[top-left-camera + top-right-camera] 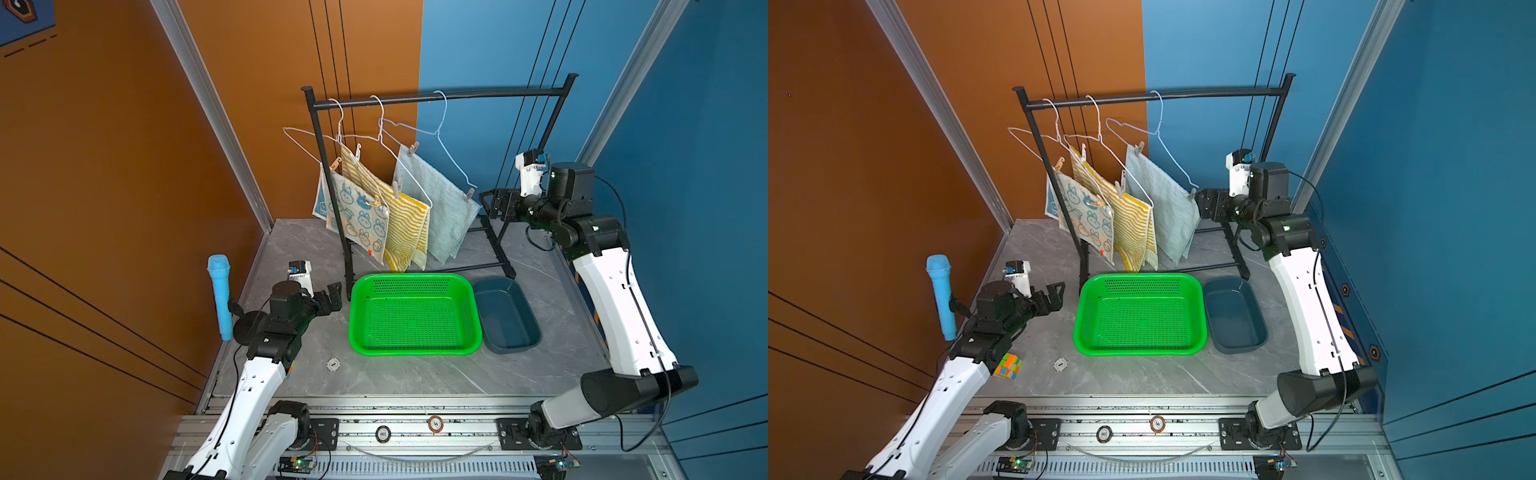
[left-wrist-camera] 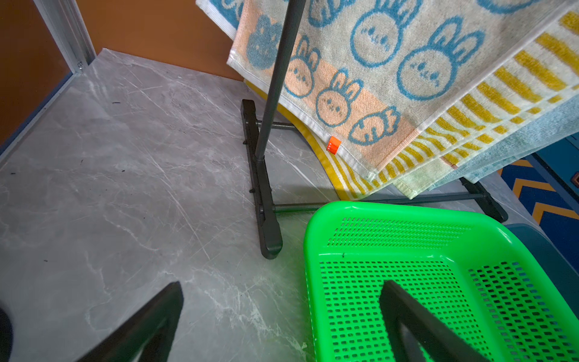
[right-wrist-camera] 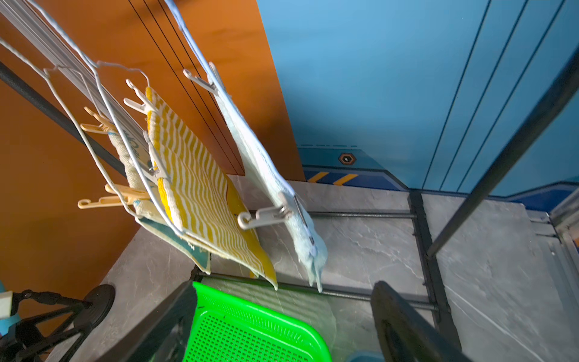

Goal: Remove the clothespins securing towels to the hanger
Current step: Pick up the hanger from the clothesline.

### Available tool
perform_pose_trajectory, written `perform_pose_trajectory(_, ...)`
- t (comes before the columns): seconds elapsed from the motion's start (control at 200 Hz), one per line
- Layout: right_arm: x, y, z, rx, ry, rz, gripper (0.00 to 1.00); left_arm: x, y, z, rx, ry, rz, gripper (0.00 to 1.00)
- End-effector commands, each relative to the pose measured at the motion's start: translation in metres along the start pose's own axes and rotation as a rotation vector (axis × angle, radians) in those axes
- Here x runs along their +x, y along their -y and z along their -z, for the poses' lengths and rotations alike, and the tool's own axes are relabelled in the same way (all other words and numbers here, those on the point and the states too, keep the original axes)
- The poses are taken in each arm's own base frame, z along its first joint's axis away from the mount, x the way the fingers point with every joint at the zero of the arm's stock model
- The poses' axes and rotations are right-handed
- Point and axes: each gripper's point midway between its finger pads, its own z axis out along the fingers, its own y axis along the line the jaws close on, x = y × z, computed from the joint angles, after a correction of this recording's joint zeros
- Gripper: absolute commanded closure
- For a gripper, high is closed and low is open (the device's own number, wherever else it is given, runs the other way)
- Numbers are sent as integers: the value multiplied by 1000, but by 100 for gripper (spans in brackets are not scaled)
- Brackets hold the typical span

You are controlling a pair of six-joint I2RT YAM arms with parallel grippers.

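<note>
Looking down in both top views, my right gripper (image 1: pixel 490 203) stands wide, centre-right of frame, near the end clothespin (image 1: pixel 469 194) on the blue-green towel (image 1: pixel 440 208). Left wrist: left gripper (image 2: pixel 282 322) gapes, facing bare table (image 2: pixel 125 156) and green basket (image 2: pixel 310 238). Right wrist: clear air between my fingers (image 3: pixel 404 326) and that clothespin.

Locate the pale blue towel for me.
In both top views the pale blue towel hangs from the rightmost wire hanger on the rack, beside the yellow striped towel; the right tool is open just past its lower clothespin.
</note>
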Motion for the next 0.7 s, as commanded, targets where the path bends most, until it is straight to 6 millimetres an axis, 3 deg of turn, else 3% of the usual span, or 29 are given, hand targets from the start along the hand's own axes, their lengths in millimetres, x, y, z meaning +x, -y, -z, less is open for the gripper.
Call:
perform_pose_trajectory(0.0, 1, -4, -24, -50, -43, -10, 14, -7, 9, 3, 61, 57, -31, 1)
perform_pose_trajectory(0.175, -13, -12, -55, -117, -42, -43, 22, -10, 9, 7, 53, 87, -69, 1)
perform_pose_trajectory(0.36, -15, -19, -87, -157, -54, -28, 29, -9, 9, 8, 48, 89, -83, 0)
perform_pose_trajectory(0.696, -25, -22, -112, -179, -24, 10, 63, -5, 13, 7, 67, 64, -98, 1)
